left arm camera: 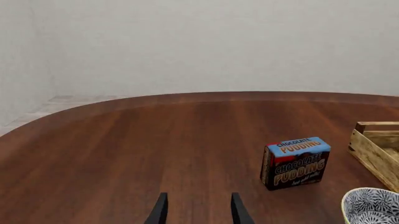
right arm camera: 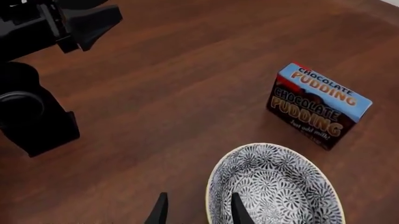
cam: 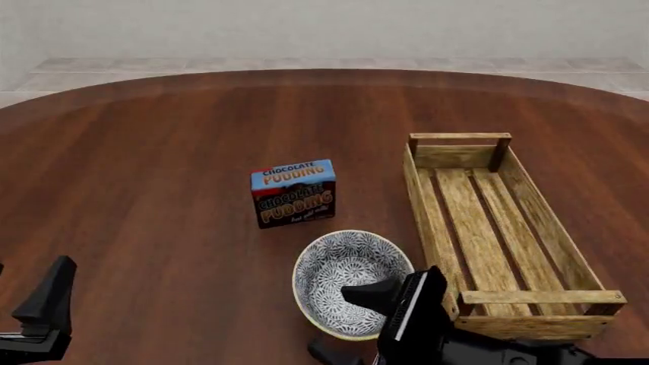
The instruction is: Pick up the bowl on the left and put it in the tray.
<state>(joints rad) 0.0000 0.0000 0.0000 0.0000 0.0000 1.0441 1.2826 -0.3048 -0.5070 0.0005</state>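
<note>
The bowl [cam: 345, 270], blue-and-white patterned with a yellowish rim, sits on the table near the front, left of the wooden slat tray [cam: 438, 228]. My right gripper [cam: 340, 323] is open and straddles the bowl's near rim. In the right wrist view, one finger of the right gripper [right arm camera: 198, 212] is over the inside of the bowl [right arm camera: 281, 191] and the other is outside it. My left gripper [cam: 36, 293] is low at the front left, far from the bowl. In the left wrist view the left gripper [left arm camera: 198, 212] is open and empty, with the bowl [left arm camera: 372, 207] and tray [left arm camera: 374, 147] at the picture's edge.
A chocolate pudding box [cam: 293, 192] stands upright just beyond the bowl, to the tray's left; the box [left arm camera: 295, 162] [right arm camera: 319, 105] shows in both wrist views too. The left arm [right arm camera: 37, 28] shows dark in the right wrist view. The round table's far edge [cam: 324, 72] curves across the back.
</note>
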